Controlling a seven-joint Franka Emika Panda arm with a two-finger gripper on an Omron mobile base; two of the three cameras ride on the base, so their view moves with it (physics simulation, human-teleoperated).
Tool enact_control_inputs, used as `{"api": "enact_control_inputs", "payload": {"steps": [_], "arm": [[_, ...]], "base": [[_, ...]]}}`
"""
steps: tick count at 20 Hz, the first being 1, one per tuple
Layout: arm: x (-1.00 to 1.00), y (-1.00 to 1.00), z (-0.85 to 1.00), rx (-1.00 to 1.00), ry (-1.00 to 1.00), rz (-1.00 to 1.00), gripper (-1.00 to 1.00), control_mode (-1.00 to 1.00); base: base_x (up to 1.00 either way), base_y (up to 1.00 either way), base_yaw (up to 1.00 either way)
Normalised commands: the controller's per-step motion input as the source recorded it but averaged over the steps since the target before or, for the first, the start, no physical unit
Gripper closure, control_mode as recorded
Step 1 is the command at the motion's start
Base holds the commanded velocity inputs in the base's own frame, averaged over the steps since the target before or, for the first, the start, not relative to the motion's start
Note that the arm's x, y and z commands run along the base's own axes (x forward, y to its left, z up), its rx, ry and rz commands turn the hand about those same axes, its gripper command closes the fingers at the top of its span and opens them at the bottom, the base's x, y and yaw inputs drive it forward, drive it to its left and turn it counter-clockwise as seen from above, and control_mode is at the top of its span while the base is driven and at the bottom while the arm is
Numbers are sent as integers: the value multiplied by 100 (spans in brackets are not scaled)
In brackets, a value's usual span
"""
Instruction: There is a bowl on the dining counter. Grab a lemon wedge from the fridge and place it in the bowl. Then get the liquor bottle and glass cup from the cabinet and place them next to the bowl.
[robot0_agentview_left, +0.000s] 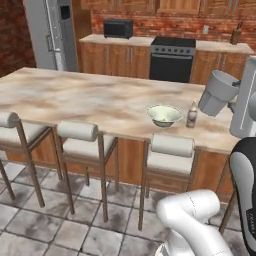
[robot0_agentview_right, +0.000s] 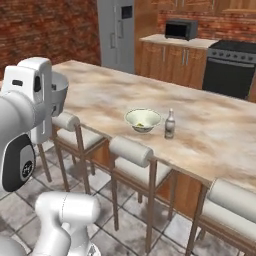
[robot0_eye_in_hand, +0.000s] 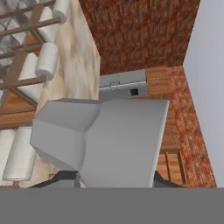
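Note:
A pale bowl (robot0_agentview_left: 164, 114) (robot0_agentview_right: 143, 120) stands on the marble dining counter (robot0_agentview_left: 75, 97) (robot0_agentview_right: 100, 90) near its front edge. A small yellowish lemon wedge (robot0_agentview_right: 141, 124) lies inside it. Just to the bowl's right, the liquor bottle (robot0_agentview_left: 192, 115) (robot0_agentview_right: 170, 124) stands upright. My gripper (robot0_eye_in_hand: 113, 179) is shut on the grey glass cup (robot0_agentview_left: 218, 93) (robot0_agentview_right: 59, 94) (robot0_eye_in_hand: 105, 138), held tilted in the air. In the left base view the cup hangs right of the bottle, above the counter's edge. The cup hides most of the fingers.
Several padded stools (robot0_agentview_left: 77, 132) (robot0_agentview_left: 171, 150) (robot0_agentview_right: 131, 150) line the counter's near side. Beyond the counter are the fridge (robot0_agentview_left: 52, 30) (robot0_agentview_right: 117, 32), a black oven (robot0_agentview_left: 172, 59) and a microwave (robot0_agentview_left: 118, 28) on wooden cabinets. Tiled floor lies below.

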Motion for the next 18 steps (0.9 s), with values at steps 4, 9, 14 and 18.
{"api": "enact_control_inputs", "payload": {"steps": [4,9,14,18], "arm": [[0,0,0,0,0,0,100,100],[0,0,0,0,0,0,100,100],[0,0,0,0,0,0,100,100],[0,0,0,0,0,0,100,100]], "base": [[36,92,-39],[71,69,-42],[91,52,-34],[87,19,-22]]}}
